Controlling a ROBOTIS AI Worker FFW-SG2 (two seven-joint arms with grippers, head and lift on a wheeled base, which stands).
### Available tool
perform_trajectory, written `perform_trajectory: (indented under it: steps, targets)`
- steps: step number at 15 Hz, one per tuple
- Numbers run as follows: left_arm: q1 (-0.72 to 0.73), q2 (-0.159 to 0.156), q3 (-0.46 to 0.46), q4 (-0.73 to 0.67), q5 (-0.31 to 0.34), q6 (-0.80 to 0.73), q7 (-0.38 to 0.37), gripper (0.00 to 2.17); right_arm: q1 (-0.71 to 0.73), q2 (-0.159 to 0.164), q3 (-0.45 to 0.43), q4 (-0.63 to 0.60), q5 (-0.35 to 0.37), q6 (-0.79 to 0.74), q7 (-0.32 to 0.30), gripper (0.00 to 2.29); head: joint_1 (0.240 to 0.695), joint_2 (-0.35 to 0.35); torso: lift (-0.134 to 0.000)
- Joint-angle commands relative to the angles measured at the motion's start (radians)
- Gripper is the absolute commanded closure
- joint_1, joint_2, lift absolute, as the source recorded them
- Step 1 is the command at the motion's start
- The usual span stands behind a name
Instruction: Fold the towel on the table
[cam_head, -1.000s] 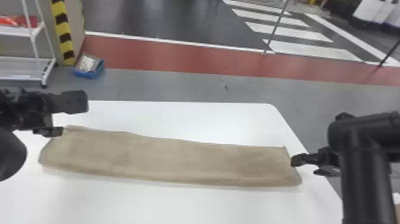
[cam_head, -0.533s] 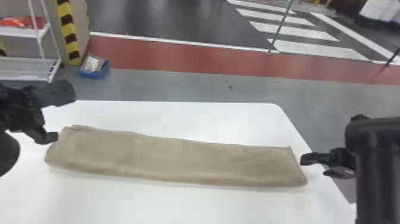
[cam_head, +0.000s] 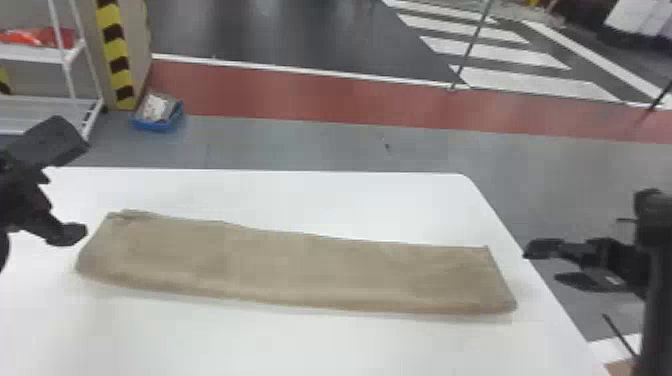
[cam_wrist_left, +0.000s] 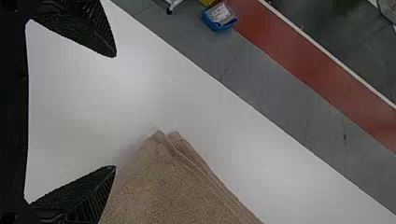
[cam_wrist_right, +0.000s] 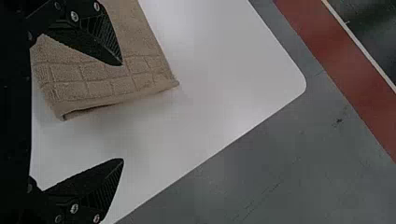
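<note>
A white worktop (cam_head: 300, 345) spreads out below you, its far right corner rounded, with a grey floor (cam_head: 300, 142) beyond it. The towel (cam_head: 300, 270) lies flat across that worktop, tan and folded into a long strip that runs from left to right, its right end a little nearer to you than its left. At the left end your left wrist view gives you two small peaks of cloth side by side, with layered edges running away from them. At the right end your right wrist view picks out a woven band of squares and a dark slit between the layers along the edge. Your left gripper (cam_head: 76, 187) is just beyond the towel's left end, its jaws wide apart, with white surface between them. Your right gripper (cam_head: 546, 264) sits past the towel's right end, by the side edge of the worktop, and its jaws are wide open too. Farther out, you have a blue bin (cam_head: 160, 126) with something whitish in it on the floor at the far left, near a yellow and black striped post (cam_head: 115, 50) and a white shelf (cam_head: 35, 54) carrying red items (cam_head: 50, 37). A red strip (cam_head: 300, 100) crosses the floor, and broad white stripes (cam_head: 540, 82) lie behind it at the far right.
</note>
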Motion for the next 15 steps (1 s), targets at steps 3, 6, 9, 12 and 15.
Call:
perform_trajectory:
  steps: [3,6,9,12,15]
  targets:
    - [0.039,-0.011,0.025,-0.052,0.002,0.038,0.008,0.02,-0.005,-0.017,-0.006,0.039,-0.05,-0.024,0.014,0.16,0.695,-0.273,-0.124]
    - [0.071,-0.011,0.038,-0.089,-0.001,0.084,0.007,0.02,0.004,-0.017,0.008,0.031,-0.066,-0.005,0.016,0.16,0.695,-0.266,-0.124]
    - [0.1,-0.011,0.054,-0.126,-0.011,0.124,-0.005,0.03,0.021,-0.021,0.008,0.018,-0.073,0.003,0.014,0.16,0.695,-0.253,-0.124]
    - [0.134,-0.009,0.065,-0.166,-0.011,0.121,-0.002,0.04,0.04,-0.025,0.008,-0.001,-0.081,0.003,0.016,0.16,0.695,-0.249,-0.124]
    - [0.149,-0.006,0.067,-0.184,-0.013,0.124,-0.002,0.04,0.049,-0.027,0.008,-0.015,-0.083,0.003,0.016,0.16,0.695,-0.251,-0.124]
